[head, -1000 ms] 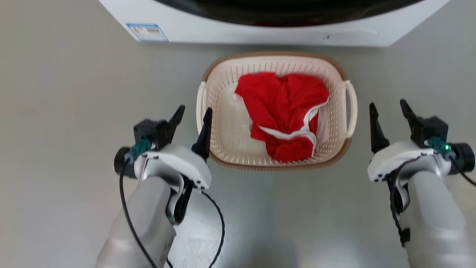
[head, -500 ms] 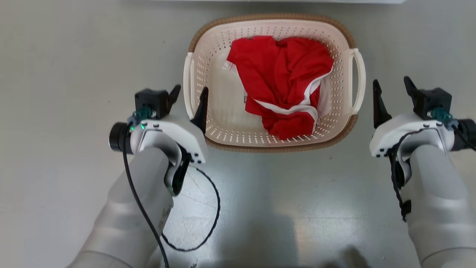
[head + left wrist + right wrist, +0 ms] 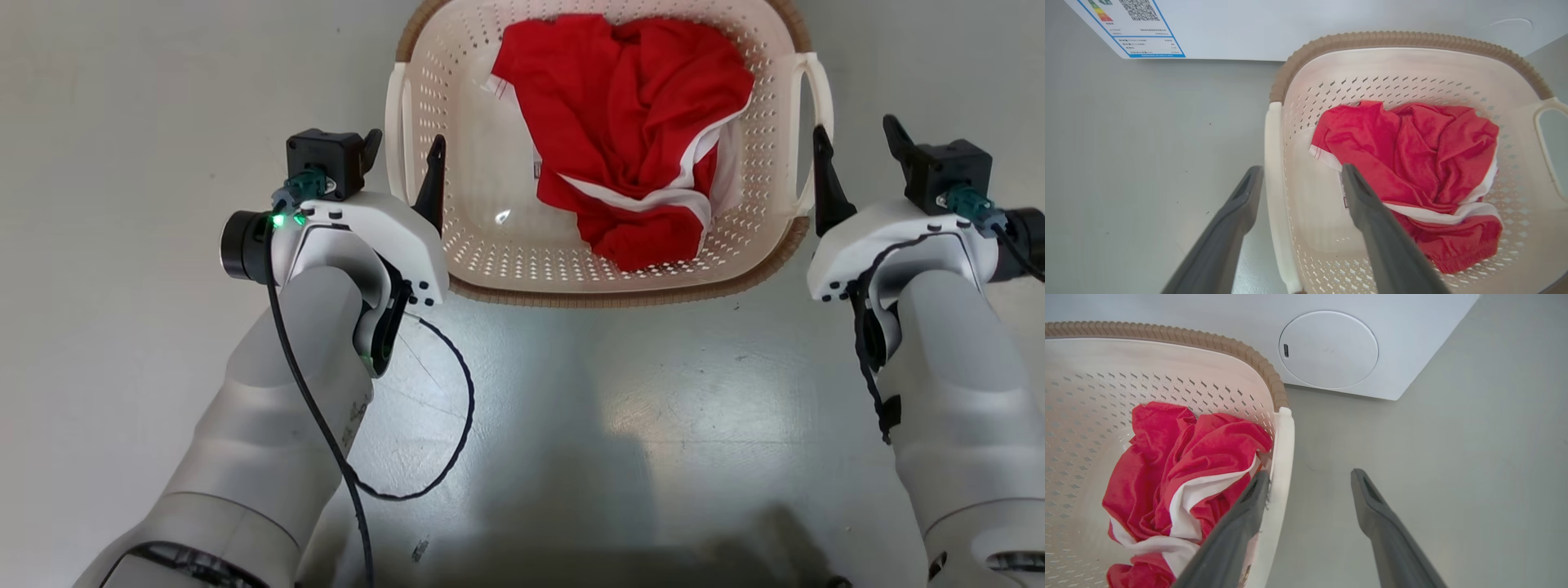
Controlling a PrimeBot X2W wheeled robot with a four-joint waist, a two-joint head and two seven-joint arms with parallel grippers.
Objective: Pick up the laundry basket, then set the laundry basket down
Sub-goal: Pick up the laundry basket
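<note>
The laundry basket [image 3: 478,245] is cream-white and perforated with a brown rim [image 3: 1400,38], and it stands on the grey floor. A crumpled red and white cloth [image 3: 629,122] lies inside it. My left gripper [image 3: 402,159] is open. Its two fingers straddle the basket's left white handle [image 3: 1274,163], one outside and one inside the basket. My right gripper [image 3: 855,139] is open beside the right handle [image 3: 1284,457]. Its inner finger lies against the handle's inner edge and its outer finger is over bare floor.
A white washer [image 3: 1331,347] with a round cover stands just behind the basket, and its label [image 3: 1143,36] is to the left. A black cable [image 3: 457,408] loops from my left arm over the floor. Open grey floor lies on both sides.
The head camera has tipped down, so the washer has left its view. Both grippers have moved down at the basket's sides, and the left one now straddles the left handle.
</note>
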